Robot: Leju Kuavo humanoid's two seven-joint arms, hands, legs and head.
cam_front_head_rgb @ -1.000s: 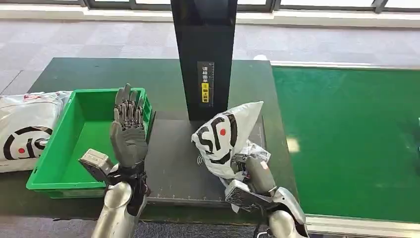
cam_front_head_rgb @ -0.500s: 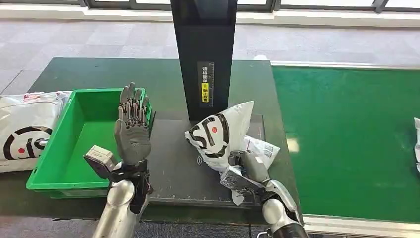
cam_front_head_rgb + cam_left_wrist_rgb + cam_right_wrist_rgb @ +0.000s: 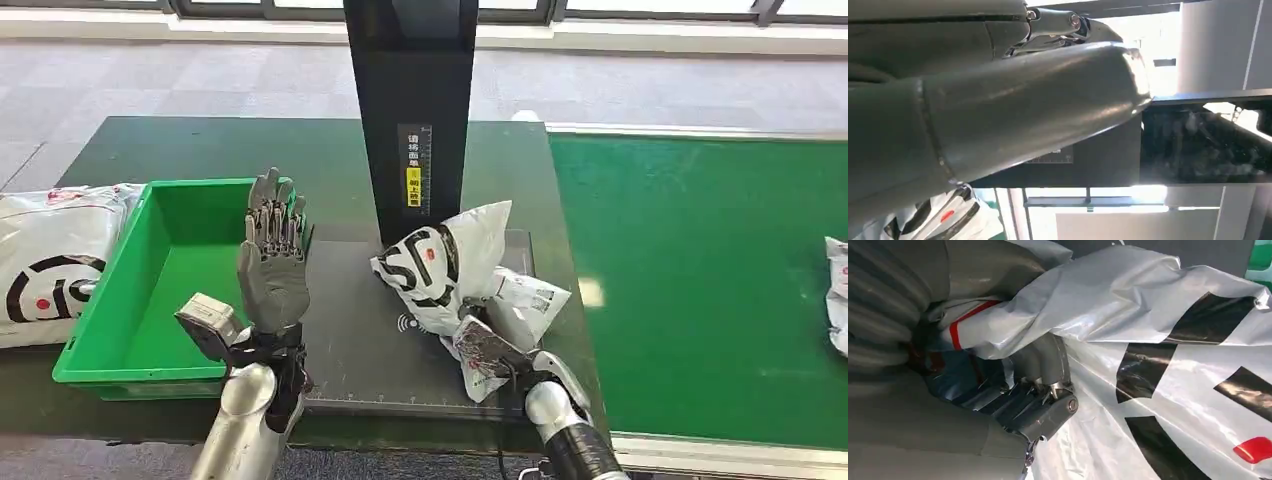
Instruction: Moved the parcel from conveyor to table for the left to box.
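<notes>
Right hand (image 3: 487,347) is clenched on the near end of the white SF-printed parcel bag (image 3: 445,265); its fingers (image 3: 1045,365) are mostly buried under crumpled plastic in the right wrist view, so the exact grip cannot be made out. The parcel is seen resting on the dark scale plate (image 3: 350,320) just ahead of the hand, its far end touching or nearly touching the foot of the black scanner column (image 3: 411,110); which of the two cannot be told. A label-covered fold of the bag (image 3: 528,297) is spread out to the outer side of the hand, at the plate edge.

Left hand (image 3: 270,262) is held upright, released, fingers straight and together, nothing in it. It is set over the seam between the plate and the green tote (image 3: 120,330), well apart from the parcel. In the left wrist view the frame is largely blocked by the thumb (image 3: 1013,115); the column is seen behind it and a scrap of the parcel at the corner (image 3: 943,220).

Beyond the tote, a second SF bag (image 3: 45,255) is cut off by the frame edge. To the outer side of the right hand the green conveyor belt (image 3: 700,280) is seen, with another white parcel (image 3: 836,295) cut off at its far edge. The column top is cropped out of the head view.
</notes>
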